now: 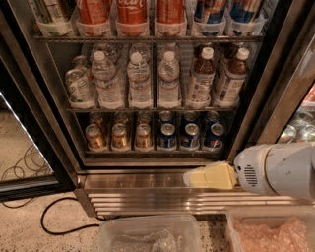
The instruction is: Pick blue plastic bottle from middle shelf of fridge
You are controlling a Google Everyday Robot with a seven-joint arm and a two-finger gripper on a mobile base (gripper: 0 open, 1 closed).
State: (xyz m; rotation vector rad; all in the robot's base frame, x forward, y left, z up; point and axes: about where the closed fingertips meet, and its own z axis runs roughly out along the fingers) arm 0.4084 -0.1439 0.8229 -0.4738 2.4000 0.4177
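Note:
The fridge point(49, 98) stands open in front of me. Two alike blue plastic bottles of dark drink with white caps stand at the right of the middle shelf point(147, 109), one point(201, 78) left of the other point(230, 78). My gripper point(209, 176), cream-coloured on a white arm point(275, 170), hangs low in front of the ribbed steel base panel point(147, 197). It points left, well below the bottles, and holds nothing that I can see.
Clear water bottles point(140, 81) fill the shelf's left and middle. Short gold cans point(118, 135) and blue cans point(189, 135) sit on the rack below, red cola cans point(130, 12) above. Two clear plastic bins point(147, 236) stand on the floor. A black cable point(54, 221) lies at left.

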